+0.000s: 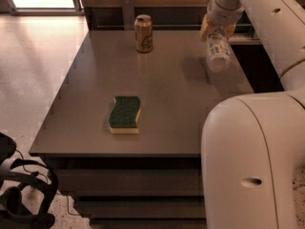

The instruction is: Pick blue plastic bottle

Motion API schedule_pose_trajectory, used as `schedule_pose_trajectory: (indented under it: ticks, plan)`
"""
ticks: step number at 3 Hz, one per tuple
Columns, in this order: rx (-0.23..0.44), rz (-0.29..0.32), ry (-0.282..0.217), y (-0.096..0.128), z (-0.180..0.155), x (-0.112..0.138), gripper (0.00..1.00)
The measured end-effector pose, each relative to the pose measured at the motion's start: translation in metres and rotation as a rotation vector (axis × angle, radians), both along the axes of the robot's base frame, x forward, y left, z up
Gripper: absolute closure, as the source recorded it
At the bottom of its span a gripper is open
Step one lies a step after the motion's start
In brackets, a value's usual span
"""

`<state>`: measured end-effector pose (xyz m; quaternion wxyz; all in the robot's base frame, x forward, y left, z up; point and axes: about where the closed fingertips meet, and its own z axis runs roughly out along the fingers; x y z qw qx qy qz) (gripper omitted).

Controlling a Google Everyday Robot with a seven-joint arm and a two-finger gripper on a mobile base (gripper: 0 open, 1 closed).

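Note:
The blue plastic bottle (218,54) is a whitish translucent bottle with a pale speckled label. It hangs tilted, bottom end toward me, above the table's far right side, and casts a shadow on the tabletop to its left. My gripper (217,31), with yellowish fingers (205,30), is shut on the bottle's upper end and holds it off the table (167,94). The cap end is hidden in the gripper.
A gold-tan drink can (144,33) stands upright at the table's far middle. A green and yellow sponge (124,114) lies near the front centre. My white arm (252,161) fills the right foreground. A black object (19,194) sits on the floor at the lower left.

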<state>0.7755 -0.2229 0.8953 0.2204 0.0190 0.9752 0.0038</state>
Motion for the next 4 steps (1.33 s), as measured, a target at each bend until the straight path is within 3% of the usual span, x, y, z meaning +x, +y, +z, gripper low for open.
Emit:
schedule_pose_trajectory:
  ticks: [1, 2, 4]
  plan:
    - [0.069, 0.028, -0.083, -0.025, 0.029, -0.016, 1.0]
    - [0.118, 0.09, -0.153, -0.033, 0.051, -0.025, 1.0]
    - [0.213, 0.275, -0.364, -0.028, 0.115, -0.041, 1.0]
